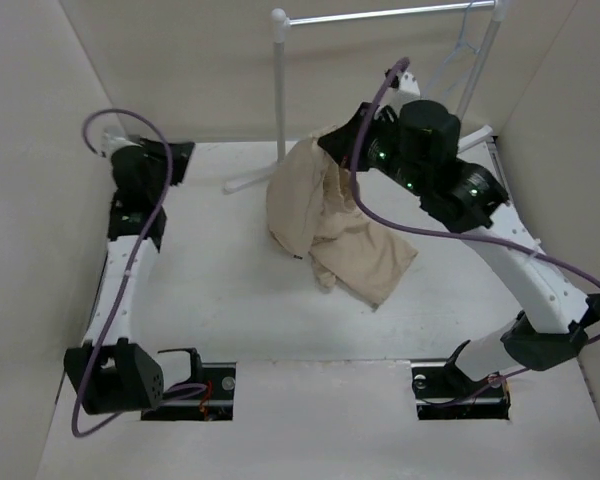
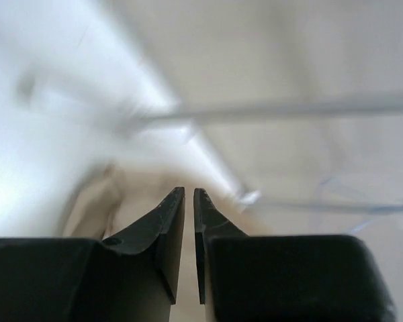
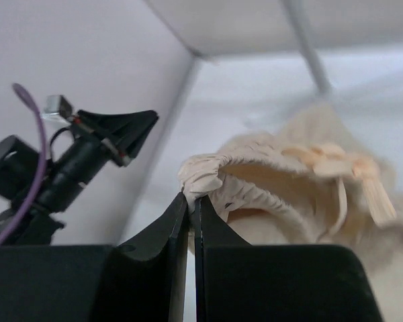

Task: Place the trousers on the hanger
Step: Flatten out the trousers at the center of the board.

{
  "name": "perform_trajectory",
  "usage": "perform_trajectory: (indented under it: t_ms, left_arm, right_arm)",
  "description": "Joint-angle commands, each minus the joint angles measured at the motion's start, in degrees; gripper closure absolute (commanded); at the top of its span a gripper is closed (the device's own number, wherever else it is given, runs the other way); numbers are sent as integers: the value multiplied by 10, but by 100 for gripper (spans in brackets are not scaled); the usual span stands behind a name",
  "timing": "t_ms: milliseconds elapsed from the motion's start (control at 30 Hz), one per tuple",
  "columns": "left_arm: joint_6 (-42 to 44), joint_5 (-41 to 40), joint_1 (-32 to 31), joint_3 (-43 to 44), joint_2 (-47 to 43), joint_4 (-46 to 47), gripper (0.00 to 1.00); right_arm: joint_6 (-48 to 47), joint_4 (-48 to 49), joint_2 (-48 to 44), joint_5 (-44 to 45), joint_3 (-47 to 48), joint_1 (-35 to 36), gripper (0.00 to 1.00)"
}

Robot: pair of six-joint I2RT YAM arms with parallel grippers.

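The beige trousers [image 1: 330, 225] are lifted at the waist, and the rest trails down onto the table. My right gripper [image 1: 330, 140] is shut on the gathered waistband [image 3: 208, 171], with the drawstring [image 3: 336, 157] hanging beside it. The pale hanger [image 1: 458, 55] hangs on the rack rail at the back right, apart from the trousers. My left gripper [image 1: 180, 158] is at the back left, away from the cloth. Its jaws are nearly together with nothing between them [image 2: 189, 191]. The left wrist view is blurred, and the trousers [image 2: 94, 201] and the hanger [image 2: 363, 208] show only faintly in it.
The white-poled garment rack [image 1: 280, 90] stands at the back, its foot [image 1: 245, 183] just left of the trousers. Beige walls close in on the left, back and right. My left arm also shows in the right wrist view [image 3: 114, 127].
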Motion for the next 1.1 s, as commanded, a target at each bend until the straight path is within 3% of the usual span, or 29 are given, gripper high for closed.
perform_trajectory:
  t_ms: [0, 133, 167, 200, 233, 300, 400, 500, 533, 633, 800, 867, 933, 967, 1000, 1033, 1067]
  left_arm:
    - [20, 34, 69, 191, -50, -69, 91]
    - [22, 54, 62, 360, -5, -111, 87]
    - [24, 57, 43, 377, 2, -125, 85]
    - [25, 57, 21, 374, 4, -138, 81]
    - [31, 59, -10, 346, 1, -152, 73]
    - [62, 52, -80, 208, -24, -178, 54]
    - [74, 40, -137, 85, -28, -193, 41]
    - [83, 5, -236, -22, -11, -169, 31]
    - [83, -13, -297, -49, 15, -139, 25]
    - [87, -20, -356, -56, 78, -98, 19]
    - [92, -46, -398, -14, 201, -62, 16]
    - [89, -21, -406, 28, 287, -33, 20]
    - [86, -13, -409, 40, 312, -35, 27]
    - [84, -6, -414, 49, 333, -38, 42]
    - [83, -4, -416, 51, 338, -39, 50]
    - [79, -7, -416, 53, 343, -46, 68]
    - [78, -7, -414, 52, 343, -48, 75]
  right_arm:
    - [-106, -45, 6, 74, 244, 58, 96]
    - [-121, -68, 13, 93, 386, 63, 96]
    - [-118, -62, -7, 99, 368, 58, 95]
    - [-111, -51, -55, 120, 284, 42, 95]
    - [-102, -37, -102, 140, 194, 19, 95]
    - [-46, -20, -218, 185, -14, -69, 95]
    - [-11, -47, -280, 183, -109, -167, 95]
    - [1, -73, -304, 113, -155, -277, 95]
    - [3, -73, -306, 83, -166, -302, 95]
    - [14, -62, -308, 42, -198, -331, 95]
    - [15, -46, -307, 32, -218, -299, 94]
    - [12, -46, -302, 37, -218, -274, 94]
    - [13, -46, -301, 36, -217, -268, 94]
    - [13, -46, -300, 37, -215, -266, 93]
    - [13, -45, -297, 36, -211, -264, 93]
    - [13, -44, -295, 35, -208, -264, 93]
    - [12, -44, -292, 34, -205, -263, 93]
